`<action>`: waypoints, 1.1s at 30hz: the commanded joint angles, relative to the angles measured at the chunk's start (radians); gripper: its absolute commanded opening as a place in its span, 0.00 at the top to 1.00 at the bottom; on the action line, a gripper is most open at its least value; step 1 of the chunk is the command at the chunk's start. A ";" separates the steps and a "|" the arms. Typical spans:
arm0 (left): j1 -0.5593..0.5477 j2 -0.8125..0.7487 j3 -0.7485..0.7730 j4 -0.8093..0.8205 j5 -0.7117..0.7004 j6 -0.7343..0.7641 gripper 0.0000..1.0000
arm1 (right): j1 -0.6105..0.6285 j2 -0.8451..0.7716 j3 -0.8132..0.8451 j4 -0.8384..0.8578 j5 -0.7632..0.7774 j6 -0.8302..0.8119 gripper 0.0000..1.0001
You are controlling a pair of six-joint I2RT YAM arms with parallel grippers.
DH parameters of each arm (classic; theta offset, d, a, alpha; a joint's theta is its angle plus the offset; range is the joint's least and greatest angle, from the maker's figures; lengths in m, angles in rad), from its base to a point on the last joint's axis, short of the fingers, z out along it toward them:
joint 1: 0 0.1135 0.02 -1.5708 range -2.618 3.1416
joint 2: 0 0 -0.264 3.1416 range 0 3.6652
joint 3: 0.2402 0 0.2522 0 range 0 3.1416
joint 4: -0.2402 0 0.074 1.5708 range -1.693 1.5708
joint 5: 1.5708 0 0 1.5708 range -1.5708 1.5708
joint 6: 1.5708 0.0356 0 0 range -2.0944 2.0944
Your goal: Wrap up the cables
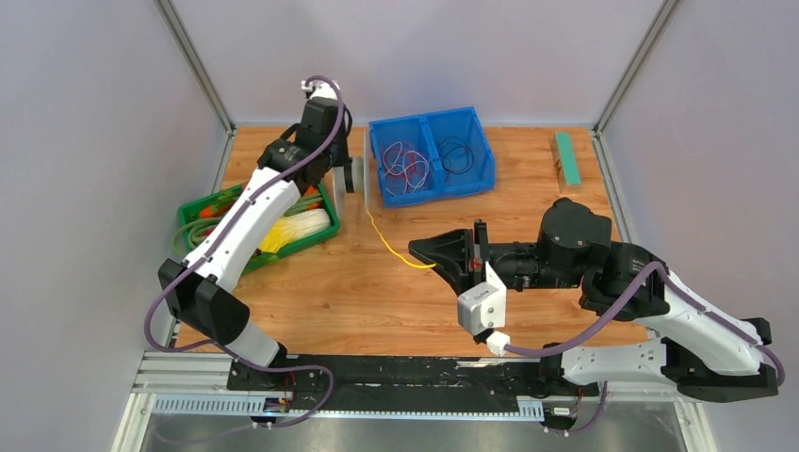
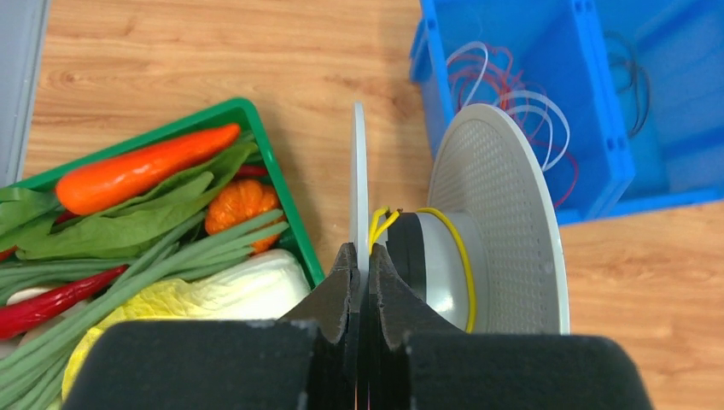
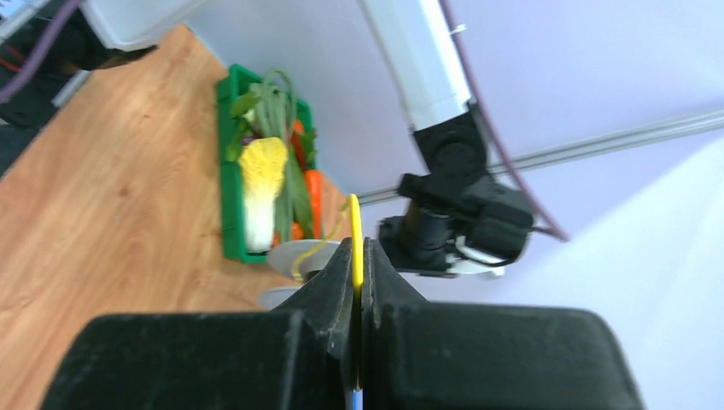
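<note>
From above, the yellow cable (image 1: 388,240) crosses the counter (image 1: 311,301), running from the spool (image 1: 362,169) held at the left tool (image 1: 345,177) to the right tool (image 1: 424,256). In the left wrist view, the left tool is clamped onto the spool's thin flange. Only about one turn of cable lies on the hub, so I judge most of the winding is left. In the right wrist view, the right tool pinches the cable between closed fingers. No writing is readable in any view.

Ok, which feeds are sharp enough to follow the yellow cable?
Top external: evenly lit and sharp, with the yellow cable a thin but clear line. Left wrist: crisp on the spool and its windings. Right wrist: soft and tilted, with the cable a yellow blur in the right gripper.
</note>
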 commanded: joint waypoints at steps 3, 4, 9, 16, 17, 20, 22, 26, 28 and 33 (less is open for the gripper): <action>-0.059 -0.043 -0.056 0.036 0.038 0.005 1.00 | -0.007 0.043 0.087 0.162 0.079 -0.066 1.00; -0.062 -0.043 -0.061 0.036 0.056 0.002 1.00 | -0.014 0.050 0.096 0.172 0.075 -0.072 1.00; -0.085 -0.106 -0.139 0.104 0.222 0.011 1.00 | -0.117 0.094 0.128 0.222 0.051 -0.028 1.00; -0.174 -0.276 -0.329 0.245 0.391 0.143 1.00 | -0.379 0.184 0.206 0.270 -0.055 0.121 1.00; -0.181 -0.301 -0.349 0.251 0.430 0.151 1.00 | -0.410 0.198 0.225 0.273 -0.072 0.135 1.00; -0.192 -0.336 -0.386 0.247 0.498 0.160 1.00 | -0.472 0.235 0.260 0.287 -0.096 0.167 1.00; -0.192 -0.361 -0.412 0.259 0.539 0.171 1.00 | -0.522 0.255 0.274 0.305 -0.115 0.185 1.00; -0.192 -0.407 -0.466 0.286 0.640 0.209 1.00 | -0.613 0.290 0.292 0.336 -0.141 0.213 1.00; -0.194 -0.428 -0.486 0.299 0.674 0.214 1.00 | -0.659 0.309 0.305 0.348 -0.159 0.238 1.00; -0.194 -0.483 -0.530 0.346 0.822 0.220 1.00 | -0.761 0.353 0.308 0.365 -0.193 0.270 1.00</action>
